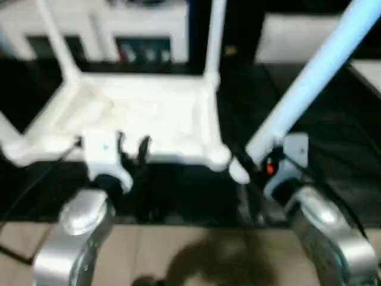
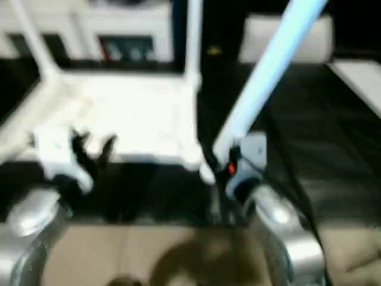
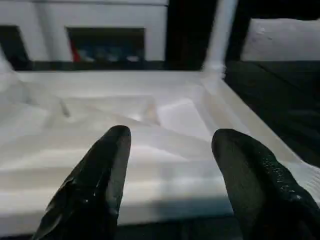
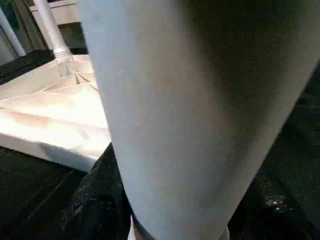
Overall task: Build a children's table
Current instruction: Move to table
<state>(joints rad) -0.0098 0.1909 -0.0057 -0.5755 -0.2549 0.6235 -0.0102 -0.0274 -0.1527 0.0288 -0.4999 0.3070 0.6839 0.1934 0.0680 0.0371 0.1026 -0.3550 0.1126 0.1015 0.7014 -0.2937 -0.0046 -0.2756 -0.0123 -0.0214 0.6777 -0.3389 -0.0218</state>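
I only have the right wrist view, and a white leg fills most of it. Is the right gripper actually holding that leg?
Observer: Yes. In the head view the right gripper is closed on the loose leg near its lower end, and the leg slants up and away.
Operator: Where is its lower tip relative to the table top?
Observer: Just beside the near right corner socket of the upturned table top, not in it.
Operator: And the left gripper?
Observer: The left gripper is open over the top's near edge, holding nothing.
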